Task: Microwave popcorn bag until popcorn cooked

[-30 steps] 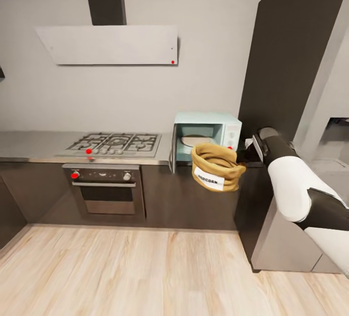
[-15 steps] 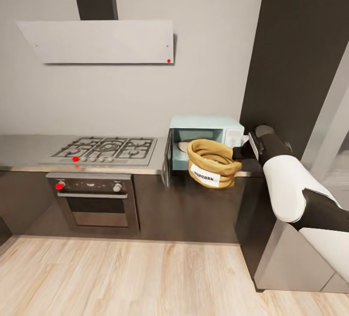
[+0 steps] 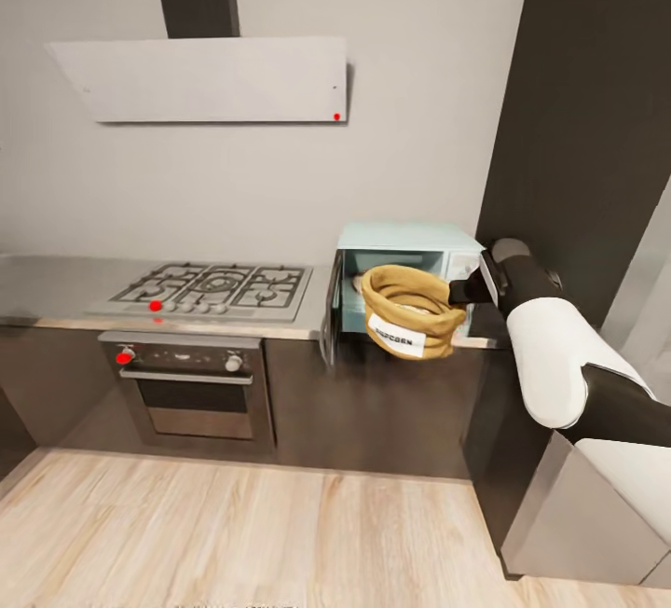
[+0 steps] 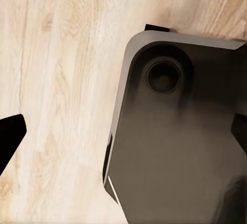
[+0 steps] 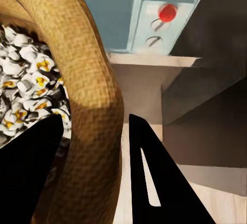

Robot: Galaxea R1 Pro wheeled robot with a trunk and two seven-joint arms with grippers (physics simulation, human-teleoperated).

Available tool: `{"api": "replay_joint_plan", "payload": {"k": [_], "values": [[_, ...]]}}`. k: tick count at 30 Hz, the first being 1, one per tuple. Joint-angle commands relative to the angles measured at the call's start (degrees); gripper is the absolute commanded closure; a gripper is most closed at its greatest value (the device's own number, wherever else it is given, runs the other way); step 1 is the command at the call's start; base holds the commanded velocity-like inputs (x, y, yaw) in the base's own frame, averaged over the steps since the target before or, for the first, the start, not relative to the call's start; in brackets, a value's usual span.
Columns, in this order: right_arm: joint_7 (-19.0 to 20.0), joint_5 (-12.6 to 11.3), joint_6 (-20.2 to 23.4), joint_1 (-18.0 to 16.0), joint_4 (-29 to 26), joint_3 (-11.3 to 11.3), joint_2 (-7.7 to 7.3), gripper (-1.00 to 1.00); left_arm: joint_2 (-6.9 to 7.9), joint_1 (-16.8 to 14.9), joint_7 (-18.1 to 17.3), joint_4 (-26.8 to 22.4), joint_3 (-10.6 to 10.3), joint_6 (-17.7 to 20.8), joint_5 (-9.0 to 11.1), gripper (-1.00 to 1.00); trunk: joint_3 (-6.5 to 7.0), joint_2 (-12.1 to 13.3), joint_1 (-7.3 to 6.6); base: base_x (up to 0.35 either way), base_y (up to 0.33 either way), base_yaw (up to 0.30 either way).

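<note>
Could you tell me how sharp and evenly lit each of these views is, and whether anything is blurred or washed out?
Head view: soft overall, the popcorn bag label barely legible, the countertop faintly glossy, walls leaning as if through a wide lens. Right wrist view: bag weave crisp, the right gripper fingers pure black silhouettes, the microwave slightly soft. Left wrist view: the floor bright and pale, a dark grey body smudgy.
</note>
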Motion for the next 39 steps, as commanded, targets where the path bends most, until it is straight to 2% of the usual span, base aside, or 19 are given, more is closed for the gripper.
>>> {"api": "replay_joint_plan", "payload": {"k": [1, 6, 11, 20, 39], "values": [[0.48, 0.57, 0.15, -0.04, -0.07, -0.27, 0.03, 1.0, 0.0, -0.02, -0.01, 0.01, 0.2, -0.16, 0.28, -1.0, -0.06, -0.04, 0.0, 0.0, 0.0, 0.269], [-1.12, 0.64, 0.15, -0.04, -0.07, -0.2, -0.1, 1.0, -0.01, -0.02, -0.01, 0.01, 0.22, -0.18, 0.28, -1.0, -0.06, -0.04, 0.0, 0.0, 0.0, 0.145], [-10.22, 0.25, 0.15, -0.04, -0.07, -0.74, 0.03, 1.0, 0.03, -0.02, -0.01, 0.01, 0.18, -0.24, 0.28, -1.0, -0.06, -0.04, 0.0, 0.0, 0.0, 0.006], [-10.2, -0.08, 0.15, -0.04, -0.07, -0.98, 0.04, 1.0, -0.03, -0.02, -0.01, 0.01, 0.24, -0.41, 0.29, -1.0, -0.06, -0.04, 0.0, 0.0, 0.0, 0.0], [-10.36, 0.05, 0.15, -0.04, 0.81, -0.96, 0.14, 1.0, 0.06, -0.02, -0.01, 0.01, 0.21, -0.14, 0.37, -1.0, -0.06, -0.04, 0.0, 0.312, 0.0, 0.0]]}}
